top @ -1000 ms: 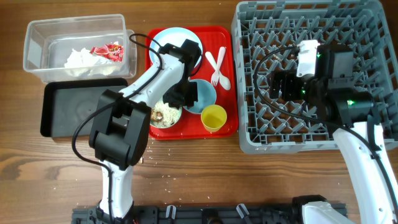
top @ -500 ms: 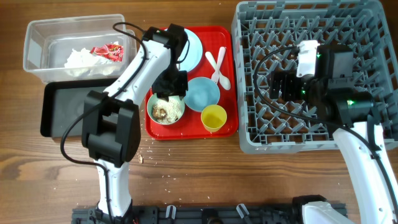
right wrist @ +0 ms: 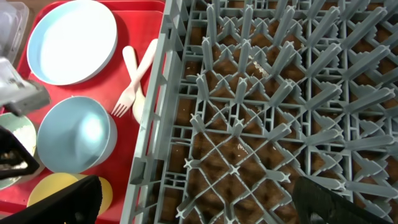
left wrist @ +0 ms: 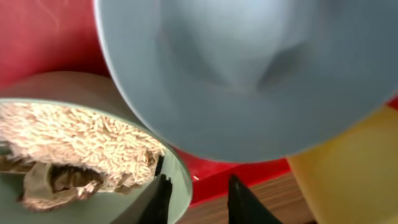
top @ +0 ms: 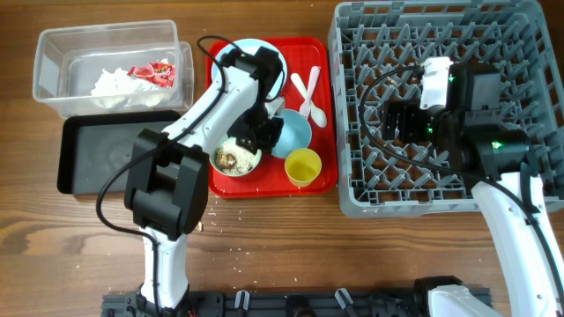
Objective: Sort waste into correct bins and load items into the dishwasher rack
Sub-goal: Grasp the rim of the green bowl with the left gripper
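While left gripper (left wrist: 198, 199) sits at rim of rice bowl (top: 231, 158) w/ jaws narrowly apart, blue bowl (top: 294, 132) crowds it at 3 o'clock & yellow cup (top: 303, 167) at 5. Right gripper (right wrist: 189, 202) gapes wide over dishwasher rack (top: 493, 35); tissue (top: 115, 84) lies in clear tub (top: 53, 53), desk's (top: 282, 255) 10 o'clock.

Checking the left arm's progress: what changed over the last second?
The left gripper swung left over the rice bowl, then came back right to the gap between it and the blue bowl, roughly where it started. Nothing was taken or let go. The right gripper above the dishwasher rack, the yellow cup and the spoons stayed put; both bowls shifted slightly.
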Action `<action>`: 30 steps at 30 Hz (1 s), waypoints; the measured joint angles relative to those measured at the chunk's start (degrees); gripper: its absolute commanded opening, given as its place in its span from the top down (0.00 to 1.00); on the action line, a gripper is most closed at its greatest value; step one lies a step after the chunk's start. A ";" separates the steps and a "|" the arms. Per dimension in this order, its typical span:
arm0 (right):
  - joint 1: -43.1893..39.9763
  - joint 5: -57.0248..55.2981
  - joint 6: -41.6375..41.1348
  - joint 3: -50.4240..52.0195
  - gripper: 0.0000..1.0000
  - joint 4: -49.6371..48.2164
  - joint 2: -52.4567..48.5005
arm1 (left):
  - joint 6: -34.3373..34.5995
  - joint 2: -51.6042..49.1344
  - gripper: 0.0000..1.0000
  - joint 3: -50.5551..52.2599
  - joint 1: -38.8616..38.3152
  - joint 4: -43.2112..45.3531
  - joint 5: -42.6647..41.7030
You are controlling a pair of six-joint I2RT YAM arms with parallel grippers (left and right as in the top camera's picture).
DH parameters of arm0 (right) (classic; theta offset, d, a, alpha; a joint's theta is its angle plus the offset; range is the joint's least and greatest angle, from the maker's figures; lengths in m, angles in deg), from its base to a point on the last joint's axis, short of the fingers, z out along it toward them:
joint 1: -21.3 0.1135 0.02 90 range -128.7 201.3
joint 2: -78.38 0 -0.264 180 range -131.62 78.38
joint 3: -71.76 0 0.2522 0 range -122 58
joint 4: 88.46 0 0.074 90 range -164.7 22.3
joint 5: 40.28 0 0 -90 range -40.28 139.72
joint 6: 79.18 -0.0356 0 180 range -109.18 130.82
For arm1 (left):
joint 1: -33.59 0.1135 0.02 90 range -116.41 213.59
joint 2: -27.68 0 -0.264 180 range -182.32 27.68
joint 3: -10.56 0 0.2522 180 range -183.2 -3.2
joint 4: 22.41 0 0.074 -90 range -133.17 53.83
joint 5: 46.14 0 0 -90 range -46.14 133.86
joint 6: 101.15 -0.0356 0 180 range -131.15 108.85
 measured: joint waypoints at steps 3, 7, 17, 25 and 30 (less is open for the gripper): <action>0.00 0.00 0.00 0.00 0.00 0.00 0.00 | -0.44 0.00 0.85 3.17 -0.02 2.01 0.04; 0.00 0.00 0.00 0.00 0.00 0.00 0.00 | -0.39 0.00 0.96 4.63 -0.22 3.87 0.35; 0.00 0.00 0.00 0.00 0.00 0.00 -0.02 | -0.20 0.63 0.96 4.11 -0.35 1.88 1.66; 0.00 0.00 0.00 0.00 0.00 -0.17 -0.04 | 1.57 6.69 0.96 -4.04 -0.35 -1.14 1.29; 0.00 0.00 0.00 0.00 0.00 -0.39 -0.04 | 4.24 13.20 0.96 -4.92 0.90 -2.43 1.07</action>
